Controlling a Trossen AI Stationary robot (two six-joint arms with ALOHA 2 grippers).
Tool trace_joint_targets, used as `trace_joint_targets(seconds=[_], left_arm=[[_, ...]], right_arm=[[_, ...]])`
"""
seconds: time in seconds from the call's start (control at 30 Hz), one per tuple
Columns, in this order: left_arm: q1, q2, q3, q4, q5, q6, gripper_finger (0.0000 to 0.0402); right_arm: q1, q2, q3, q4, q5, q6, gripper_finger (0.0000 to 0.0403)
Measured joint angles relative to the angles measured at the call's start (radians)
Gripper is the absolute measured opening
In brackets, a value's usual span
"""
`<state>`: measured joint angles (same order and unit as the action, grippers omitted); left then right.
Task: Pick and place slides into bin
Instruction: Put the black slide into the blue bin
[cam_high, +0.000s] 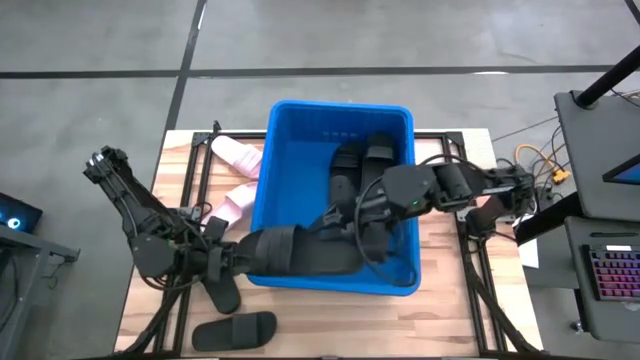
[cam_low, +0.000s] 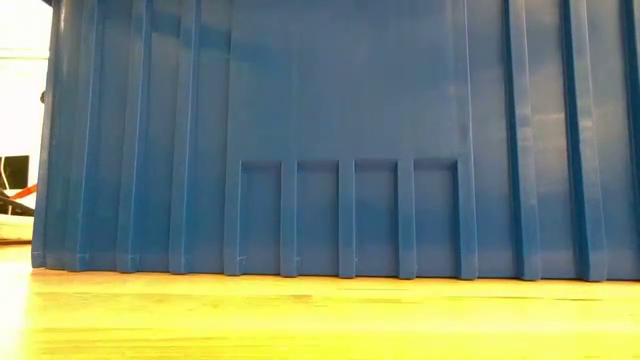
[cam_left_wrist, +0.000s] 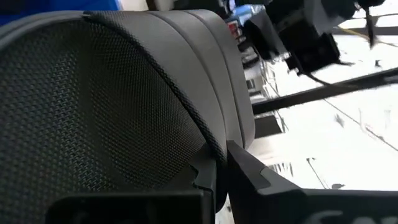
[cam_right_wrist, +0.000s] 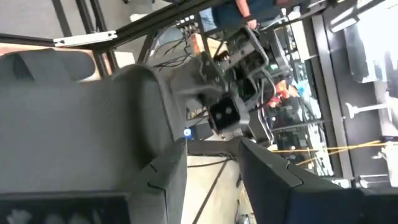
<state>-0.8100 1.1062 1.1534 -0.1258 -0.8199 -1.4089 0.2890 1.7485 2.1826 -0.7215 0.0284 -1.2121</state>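
Observation:
A black slide (cam_high: 300, 252) hangs over the near part of the blue bin (cam_high: 340, 108), with my left gripper (cam_high: 238, 258) shut on its left end. In the left wrist view the slide (cam_left_wrist: 93, 93) fills the picture above the shut fingers (cam_left_wrist: 217, 171). My right gripper (cam_high: 345, 220) reaches over the bin from the right, open. Its fingers (cam_right_wrist: 211, 174) stand beside the slide's other end (cam_right_wrist: 93, 112). Whether a finger touches the slide, I cannot tell. Other black slides (cam_high: 372, 160) lie inside the bin. My left gripper pinches an edge of the black slide (cam_left_wrist: 208, 152) between its two fingers, where a meshed face meets the smooth grey one. The fingers come in level from the table's left. The slide reaches out over the bin's left wall, lifted off the table.
Two pale pink slides (cam_high: 236, 152) (cam_high: 235, 198) lie on the table left of the bin. Two black slides (cam_high: 235, 330) (cam_high: 222, 292) lie near the front left. The bin's wall (cam_low: 340, 130) fills the low view. Cables and equipment (cam_high: 600, 150) stand at the right.

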Motion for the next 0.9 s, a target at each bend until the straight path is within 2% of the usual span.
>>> trace_joint_targets(seconds=[0.17,0.4,0.8,0.9], left_arm=[[0.014,0.0,0.0,0.002,0.003,-0.03,0.0001],[0.052,0.001,0.0,-0.004,0.011,-0.05,0.0001],[0.089,0.04,0.003,-0.025,0.021,-0.081,0.0001],[0.09,0.05,0.004,-0.071,0.022,-0.106,0.0001]], right_arm=[[0.0,0.069,0.105,-0.116,0.001,0.003,0.0125],[-0.002,0.11,0.171,-0.201,0.001,0.051,0.0123],[-0.001,0.148,0.172,-0.285,0.002,0.093,0.0123],[-0.001,0.151,0.17,-0.307,0.07,0.078,0.0123]])
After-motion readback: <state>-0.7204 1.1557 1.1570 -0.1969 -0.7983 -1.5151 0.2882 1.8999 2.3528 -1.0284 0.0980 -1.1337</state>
